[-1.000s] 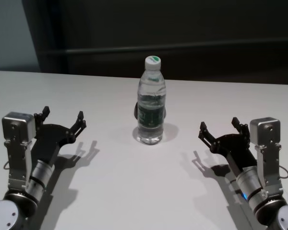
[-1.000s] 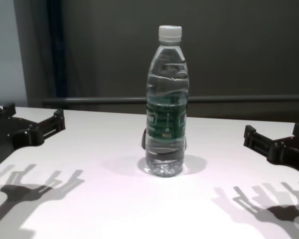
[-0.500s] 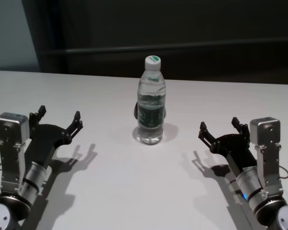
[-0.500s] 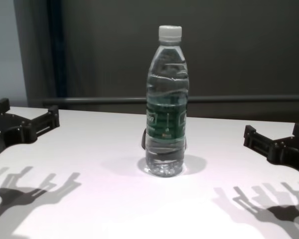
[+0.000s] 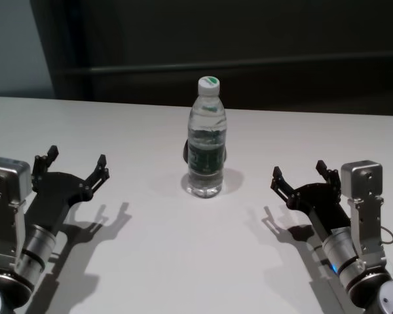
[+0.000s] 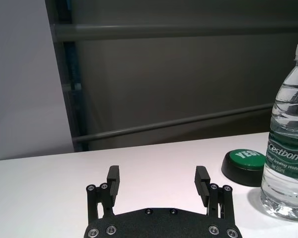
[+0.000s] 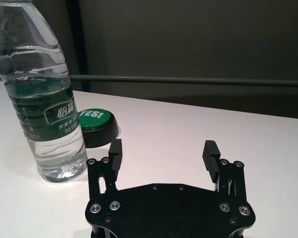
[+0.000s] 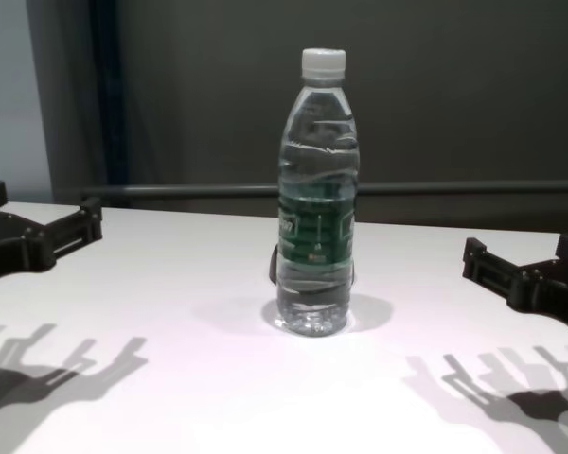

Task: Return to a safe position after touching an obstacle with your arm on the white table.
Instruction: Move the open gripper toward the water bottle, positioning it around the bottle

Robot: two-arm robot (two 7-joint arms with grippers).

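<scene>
The obstacle, a clear water bottle (image 5: 205,140) with a white cap and a dark green label, stands upright at the middle of the white table (image 5: 150,261). It also shows in the chest view (image 8: 317,199), the left wrist view (image 6: 288,148) and the right wrist view (image 7: 39,94). My left gripper (image 5: 77,157) is open and empty, well to the bottle's left and apart from it, just above the table. My right gripper (image 5: 299,170) is open and empty, to the bottle's right and apart from it.
A low black button with a green top (image 6: 246,166) sits on the table just behind the bottle; it also shows in the right wrist view (image 7: 94,124). A dark grey wall with a horizontal rail (image 5: 249,63) runs behind the table's far edge.
My left arm has drawn back and to the left, away from the bottle. The bottle stays upright in place. The right arm has not moved.
</scene>
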